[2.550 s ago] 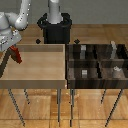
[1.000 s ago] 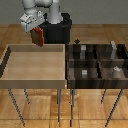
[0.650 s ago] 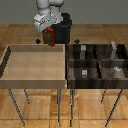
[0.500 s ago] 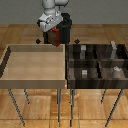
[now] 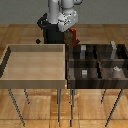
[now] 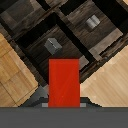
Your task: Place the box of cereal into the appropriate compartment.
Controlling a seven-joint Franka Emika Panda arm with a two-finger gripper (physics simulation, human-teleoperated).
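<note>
Our gripper grasps the red cereal box, carrying it above the dark compartment bin below. Next we likely carry it further right.

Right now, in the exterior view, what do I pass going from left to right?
Light wooden bin → robot arm holding the red box above the seam between bins → dark divided bin, with small grey blocks in its compartments.
</note>
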